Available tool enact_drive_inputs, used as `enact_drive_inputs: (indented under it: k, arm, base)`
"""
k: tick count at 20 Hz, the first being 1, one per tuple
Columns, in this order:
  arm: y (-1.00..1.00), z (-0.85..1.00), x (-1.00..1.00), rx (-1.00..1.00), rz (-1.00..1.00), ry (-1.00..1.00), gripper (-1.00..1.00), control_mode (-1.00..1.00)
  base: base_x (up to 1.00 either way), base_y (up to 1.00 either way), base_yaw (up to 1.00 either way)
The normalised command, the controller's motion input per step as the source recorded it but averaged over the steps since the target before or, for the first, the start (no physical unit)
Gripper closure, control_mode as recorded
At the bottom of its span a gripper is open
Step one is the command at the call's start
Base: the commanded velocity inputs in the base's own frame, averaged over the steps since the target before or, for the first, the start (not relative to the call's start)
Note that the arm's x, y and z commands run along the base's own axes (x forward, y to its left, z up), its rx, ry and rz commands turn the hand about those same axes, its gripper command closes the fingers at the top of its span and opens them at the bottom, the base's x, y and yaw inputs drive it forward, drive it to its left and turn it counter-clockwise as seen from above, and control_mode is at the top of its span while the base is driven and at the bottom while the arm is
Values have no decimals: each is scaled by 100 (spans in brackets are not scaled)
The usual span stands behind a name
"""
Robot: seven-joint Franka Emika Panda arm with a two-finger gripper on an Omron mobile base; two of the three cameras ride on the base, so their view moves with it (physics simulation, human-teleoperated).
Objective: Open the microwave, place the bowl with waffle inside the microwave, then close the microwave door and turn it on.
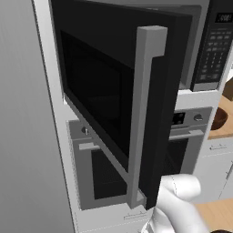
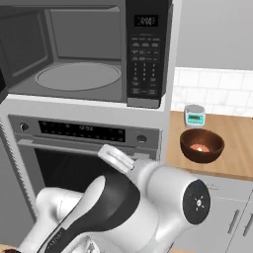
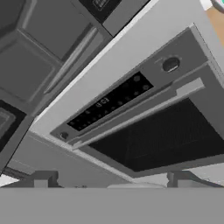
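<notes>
The microwave (image 2: 144,54) stands open, and its grey cavity with a round turntable (image 2: 78,75) is empty. The microwave door (image 1: 98,91) is swung far out to the left, its tall grey bar handle (image 1: 145,113) facing the base. The dark brown bowl (image 2: 201,145) with the waffle sits on the wooden counter (image 2: 237,148), right of the oven. My gripper (image 3: 111,181) is open with nothing between its fingertips (image 3: 43,179). It hangs at about the height of the microwave's floor, looking down at the oven's control strip, well left of the bowl.
The steel-fronted oven (image 2: 84,133), with a horizontal handle and round knobs, sits under the microwave. A small grey timer (image 2: 194,115) stands behind the bowl by the tiled wall. The open door juts into the space on the left. White drawers (image 1: 218,159) lie under the counter.
</notes>
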Motion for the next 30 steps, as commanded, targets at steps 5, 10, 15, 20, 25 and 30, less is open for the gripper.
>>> enact_drive_inputs:
  k: [5,10,15,20,25,30]
  arm:
    - [-100,-3,39,2,-48,41,-100,-100]
    - [-55,-22,55,0,-26,16,-100,-100]
    - [-23,-32,38,0,-1,3,-100,-100]
    - [-17,-36,70,9,-10,15,-100,-100]
    - [-12,-30,83,8,-30,22,-100,-100]
    - [-34,-37,66,3,-35,18,-100,-100]
  base:
    - [0,0,0]
    - [0,0,0]
    - [0,0,0]
    - [0,0,0]
    - [0,0,0]
    - [0,0,0]
